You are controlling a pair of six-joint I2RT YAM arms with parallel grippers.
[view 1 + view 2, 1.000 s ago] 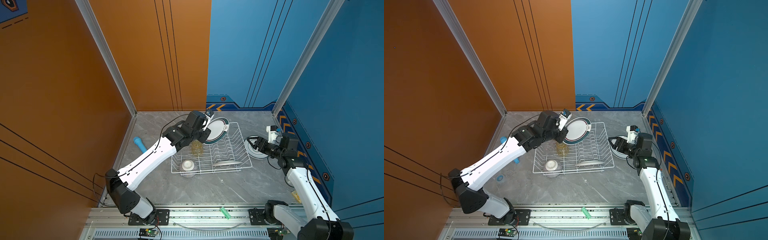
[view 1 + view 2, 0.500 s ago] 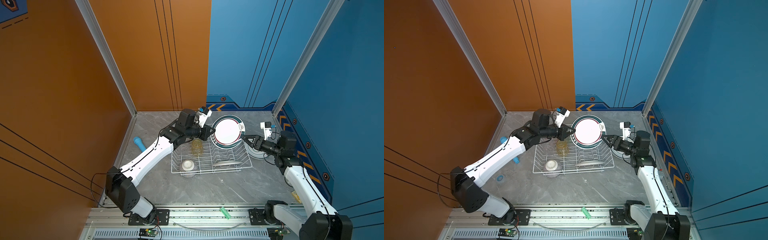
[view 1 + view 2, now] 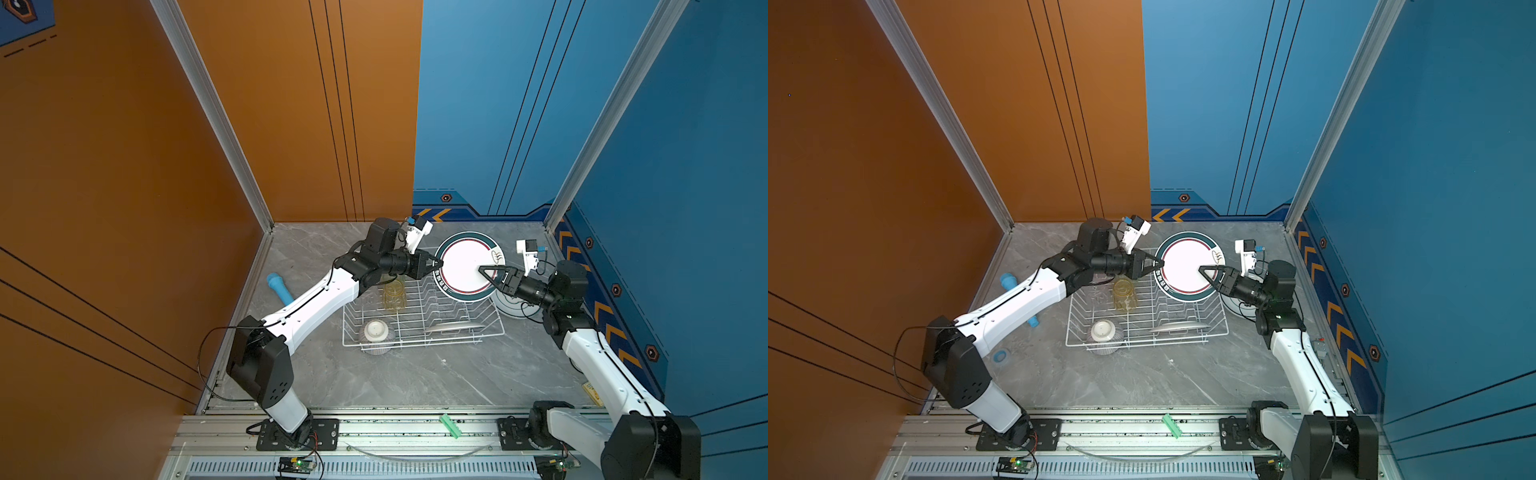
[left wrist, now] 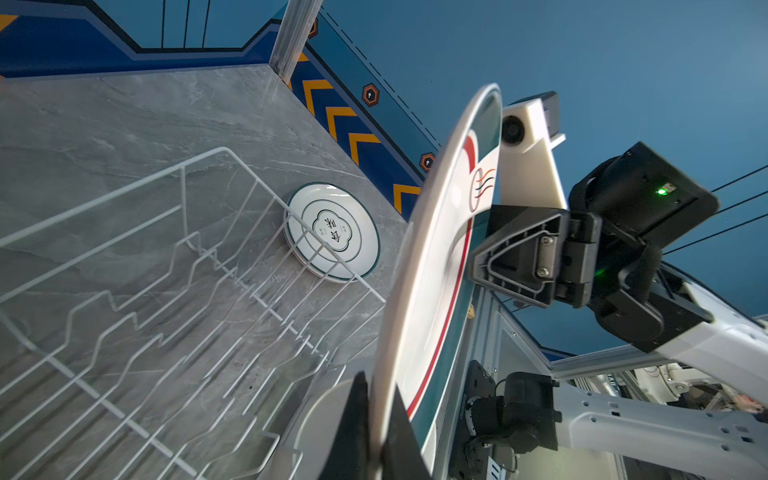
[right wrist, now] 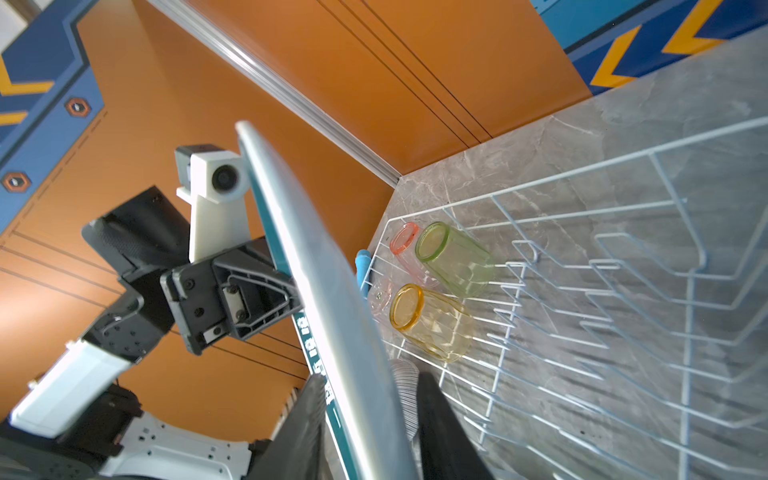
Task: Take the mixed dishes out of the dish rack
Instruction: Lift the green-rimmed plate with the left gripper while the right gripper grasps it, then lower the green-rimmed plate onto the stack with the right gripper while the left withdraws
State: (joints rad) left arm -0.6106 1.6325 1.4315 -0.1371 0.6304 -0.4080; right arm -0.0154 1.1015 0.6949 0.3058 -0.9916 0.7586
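Note:
A white plate point(image 3: 465, 257) point(image 3: 1183, 259) with teal and red rings hangs on edge above the dish rack point(image 3: 415, 345) point(image 3: 1142, 345). My left gripper point(image 3: 439, 263) point(image 4: 376, 386) is shut on its left rim. My right gripper point(image 3: 482, 270) point(image 5: 370, 378) straddles its right rim: one finger lies on the face, and a sliver shows beside the other. In the rack are a yellow tumbler point(image 3: 394, 294) point(image 5: 430, 322), an upturned striped bowl point(image 3: 376, 332) and a flat plate point(image 3: 451, 327). Green point(image 5: 455, 259), pink point(image 5: 409, 249) and clear point(image 5: 380, 297) tumblers show at the rack's left end.
A stack of plates point(image 3: 511, 307) point(image 4: 332, 230) lies on the table right of the rack, under my right arm. A light-blue cylinder point(image 3: 279, 286) lies left of the rack near the orange wall. A green clip point(image 3: 451, 426) sits on the front rail.
My left gripper turned the plate above the rack and swung it rightwards. My right gripper left the plate stack, reached over the plate's right rim, and its jaws narrowed.

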